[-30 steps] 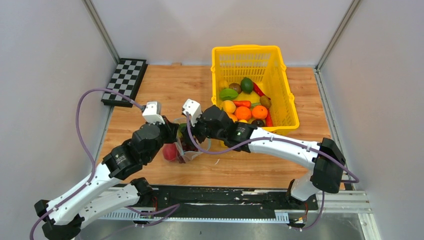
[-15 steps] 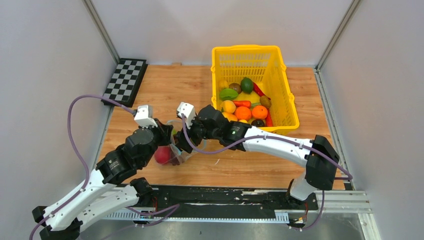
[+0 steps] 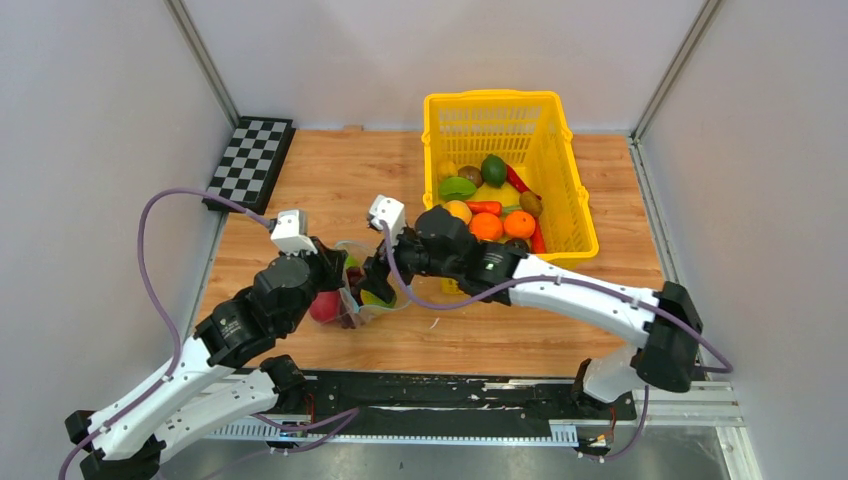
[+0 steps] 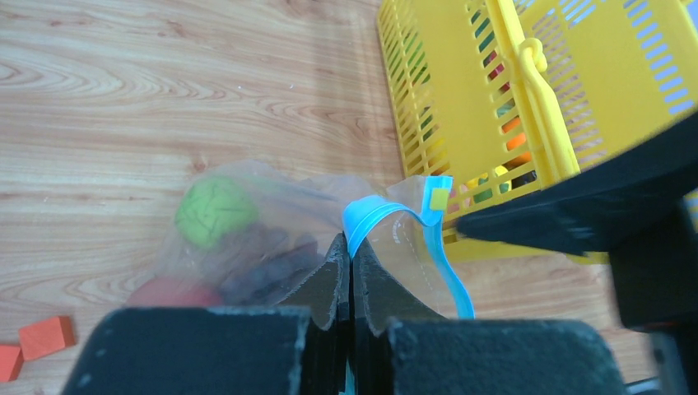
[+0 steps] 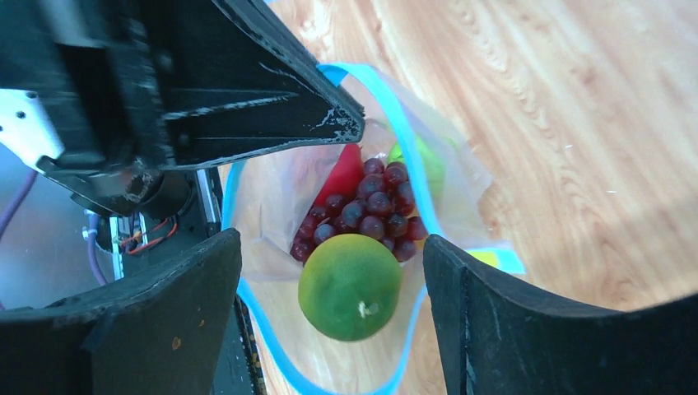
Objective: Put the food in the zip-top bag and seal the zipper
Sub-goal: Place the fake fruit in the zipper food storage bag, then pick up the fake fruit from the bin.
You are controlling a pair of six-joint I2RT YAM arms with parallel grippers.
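Zip-top bag (image 3: 360, 297) (image 4: 247, 239) (image 5: 272, 189) stood on the wooden table (image 3: 330, 180), just near-left of the yellow mesh basket (image 3: 510, 100) (image 4: 461, 90), between the two arms. Left gripper (image 3: 340, 283) (image 4: 351, 247) had its fingers pressed together, pinching the teal-blue zipper (image 4: 374, 210) (image 5: 411, 156) at the bag's rim and holding that side up. The strip curled out from between the fingers and looped round an open mouth. Right gripper (image 3: 378, 283) (image 5: 329, 247) hung directly over the mouth, fingers spread wide and touching nothing. Seen through it from the right wrist, a round green citrus fruit (image 5: 350, 286) lay inside the bag beside a bunch of dark red grapes (image 5: 362, 210), with a red piece (image 5: 344, 174) under them and something pale green (image 5: 428, 164) (image 4: 216, 210) against the far wall. A red round fruit (image 3: 322, 307) showed through the plastic on the left arm's side. The basket held mixed toy fruit and vegetables. Two small orange blocks (image 4: 45, 337) lay on the wood near the bag. A checkerboard (image 3: 250, 160) sat at the far-left corner.
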